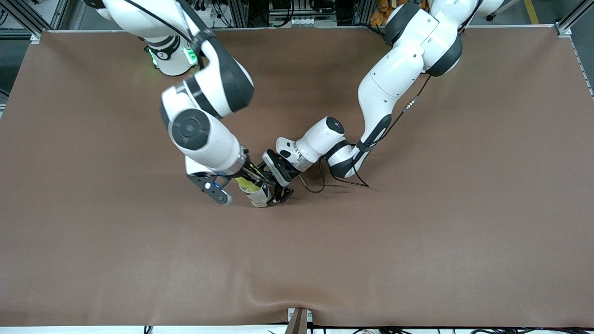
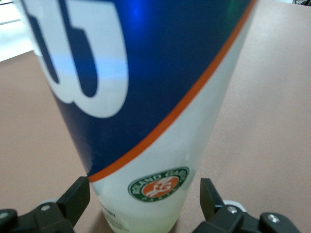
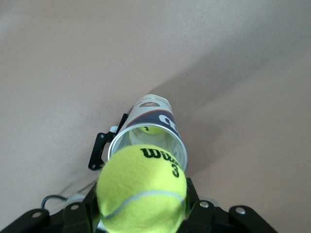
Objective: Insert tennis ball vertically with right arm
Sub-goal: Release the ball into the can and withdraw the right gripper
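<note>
Tennis ball marked Wilson 3: note right gripper clamps it over the Roland Garros can; left gripper brackets can base, jaws wide.

Two tennis balls (one inside the can), one ball can, two hands.

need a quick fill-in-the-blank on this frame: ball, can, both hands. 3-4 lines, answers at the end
1. The right hand is shut on a yellow ____ ball.
2. That ball is held right over the open mouth of the ____, which stands upright on the table.
3. Inside the can, ____ other ball shows at the bottom.
4. The left hand has its fingers on either side of the can's ____ end, near the table.

Missing words: tennis; can; one; lower
</note>
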